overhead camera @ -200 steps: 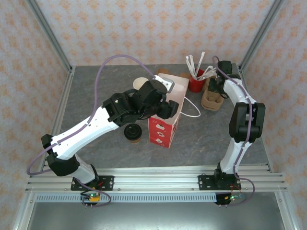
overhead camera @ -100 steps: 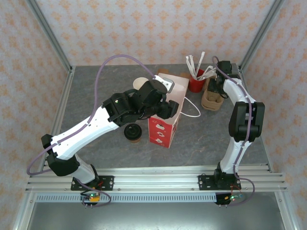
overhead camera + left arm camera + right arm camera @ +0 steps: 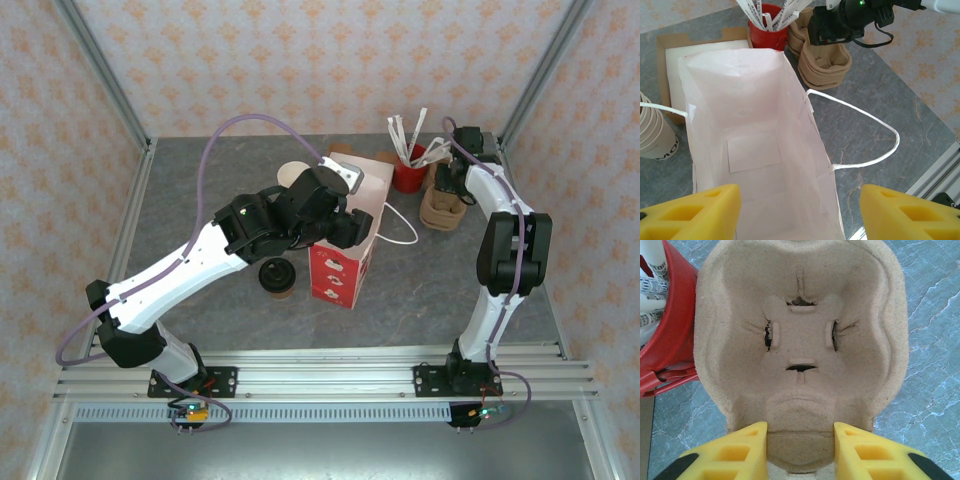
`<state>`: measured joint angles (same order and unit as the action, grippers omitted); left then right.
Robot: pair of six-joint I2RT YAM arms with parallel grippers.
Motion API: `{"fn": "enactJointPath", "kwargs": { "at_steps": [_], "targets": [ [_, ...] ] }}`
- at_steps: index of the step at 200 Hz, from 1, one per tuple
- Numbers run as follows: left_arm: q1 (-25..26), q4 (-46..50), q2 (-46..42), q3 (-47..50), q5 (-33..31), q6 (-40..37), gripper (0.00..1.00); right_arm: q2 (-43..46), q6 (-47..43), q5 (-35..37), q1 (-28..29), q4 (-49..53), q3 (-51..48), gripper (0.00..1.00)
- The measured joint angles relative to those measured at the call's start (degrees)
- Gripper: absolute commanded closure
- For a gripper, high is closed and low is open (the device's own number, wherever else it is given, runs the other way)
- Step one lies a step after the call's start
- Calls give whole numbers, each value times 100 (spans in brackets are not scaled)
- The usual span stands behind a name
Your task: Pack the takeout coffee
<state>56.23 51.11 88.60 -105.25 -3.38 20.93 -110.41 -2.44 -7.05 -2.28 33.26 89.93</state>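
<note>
Fingers (image 3: 695, 212) of my left gripper (image 3: 799, 192) are released and spread wide, hovering over the open mouth of the gift bag (image 3: 755, 125). In the wrist view my left finger overlaps the bag's left wall and my right one sits just outside its right rim. The bag stands upright on the grey table (image 3: 200, 170), white inside, with a white cord handle (image 3: 875, 120) looping off its right side. The takeout coffee (image 3: 277, 277) stands on the table just left of the bag's near end, under my left forearm, black lid up and outside the bag. My right gripper (image 3: 800, 430) is at the far right of the table, over a stack of pulp cup carriers (image 3: 800, 340). Its yellow fingers (image 3: 725, 455) flank the narrow middle of the top carrier, and the middle fills the gap between them, but I cannot tell whether they are pinching it. A red cup (image 3: 660, 340) holding paper-wrapped sticks stands just left of the carriers. A stack of lidless cream cups (image 3: 652, 135) stands left of the bag, and a flat cardboard tray (image 3: 670, 45) lies beyond the bag.
</note>
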Motion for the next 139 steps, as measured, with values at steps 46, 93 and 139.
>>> {"fn": "enactJointPath", "kwargs": {
  "at_steps": [46,93,139],
  "targets": [
    [0,-9,0,44,0,0,35,144,74,28,0,96,7,70],
    [0,-17,0,70,0,0,35,704,260,203,0,245,7,70],
    [-4,-20,-2,74,-4,0,35,1036,494,295,-13,402,-11,70]
  ]
}}
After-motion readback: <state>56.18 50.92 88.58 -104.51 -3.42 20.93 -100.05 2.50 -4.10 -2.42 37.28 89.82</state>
